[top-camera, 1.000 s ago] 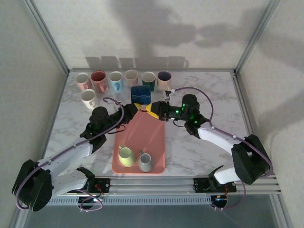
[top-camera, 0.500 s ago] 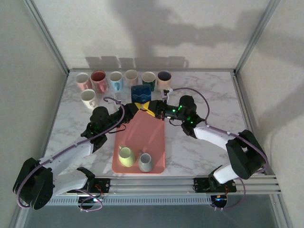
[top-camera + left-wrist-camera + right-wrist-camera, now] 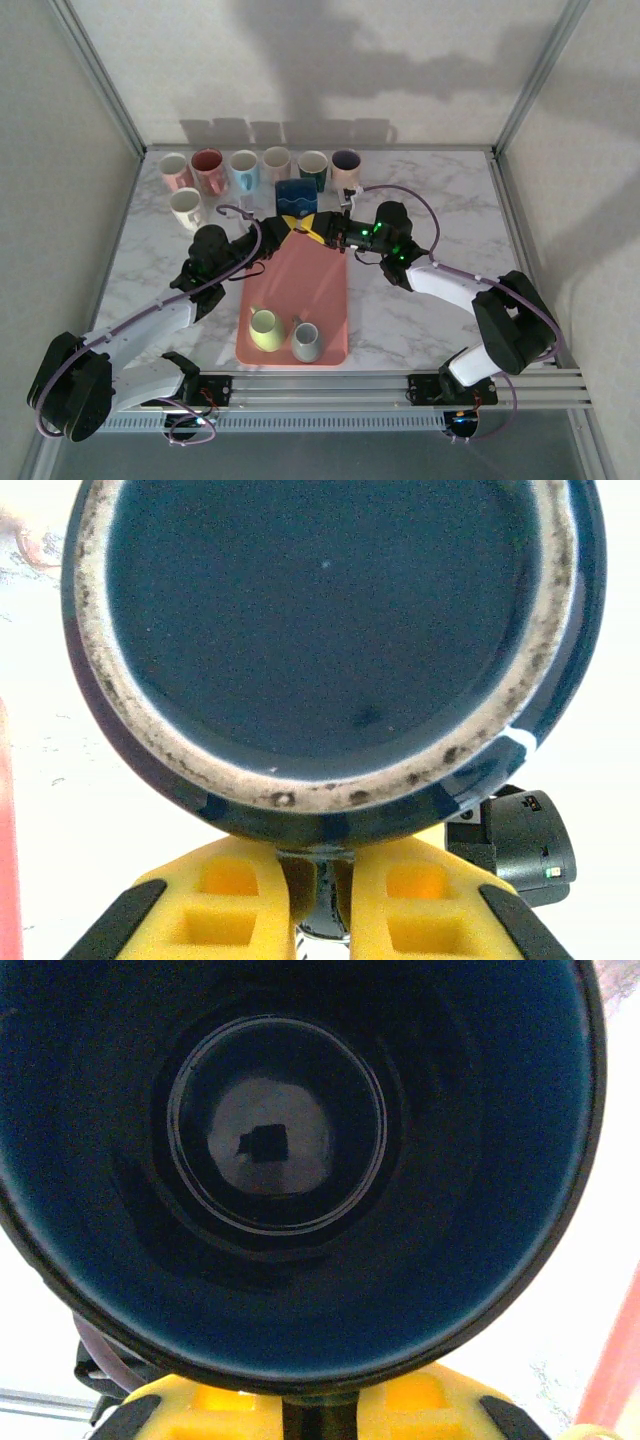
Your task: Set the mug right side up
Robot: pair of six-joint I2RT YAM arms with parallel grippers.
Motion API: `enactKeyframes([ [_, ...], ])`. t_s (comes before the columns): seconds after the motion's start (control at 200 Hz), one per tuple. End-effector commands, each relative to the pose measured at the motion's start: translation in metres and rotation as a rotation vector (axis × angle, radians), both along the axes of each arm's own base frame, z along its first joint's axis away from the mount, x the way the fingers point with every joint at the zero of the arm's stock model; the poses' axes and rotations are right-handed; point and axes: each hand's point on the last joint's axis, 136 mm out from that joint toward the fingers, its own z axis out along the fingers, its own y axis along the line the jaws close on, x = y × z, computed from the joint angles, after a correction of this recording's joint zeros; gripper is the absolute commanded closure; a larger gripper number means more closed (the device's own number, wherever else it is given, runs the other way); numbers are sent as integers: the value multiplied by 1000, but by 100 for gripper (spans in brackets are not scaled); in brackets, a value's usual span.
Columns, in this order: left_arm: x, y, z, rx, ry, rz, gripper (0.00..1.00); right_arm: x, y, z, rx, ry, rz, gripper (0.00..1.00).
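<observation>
Blue mug [image 3: 297, 196], upper centre of the overhead frame, just beyond the far end of the pink tray [image 3: 315, 285], and both arms are on it from below in that view. It's tipped on its side: the left wrist camera stares straight at its speckled, unglazed foot ring and dark base, while the right wrist camera looks right down into its glossy mouth. Left gripper [image 3: 320, 905] is clenched, yellow fingers [image 3: 225, 905] squeezed onto a dark glazed strip right under the base. Right gripper [image 3: 320, 1415] has its jaws drawn tight on the mug's handle, just below the rim. The mug is held up clear of the marble table [image 3: 440, 200]. On the tray's near end, a pale green mug [image 3: 265, 329] and a grey mug [image 3: 306, 342] stand side by side. A row of mugs [image 3: 260, 168] lines the back edge.
</observation>
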Motion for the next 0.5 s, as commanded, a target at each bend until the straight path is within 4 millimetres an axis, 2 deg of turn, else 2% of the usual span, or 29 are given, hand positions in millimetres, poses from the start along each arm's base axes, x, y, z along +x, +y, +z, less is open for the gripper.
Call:
enactKeyframes([
  [0.0,-3,3,23,-25,-101,4,89,4,0,28,27,-95,-36,100],
  [0.125,-2,5,16,-1,-83,15,64,5,-1,31,2,-130,-48,100],
  [0.245,-3,8,10,34,-70,29,32,4,-3,34,-42,-172,-54,100],
  [0.491,-6,26,6,163,-75,77,8,-1,-17,31,-130,-227,-66,100],
])
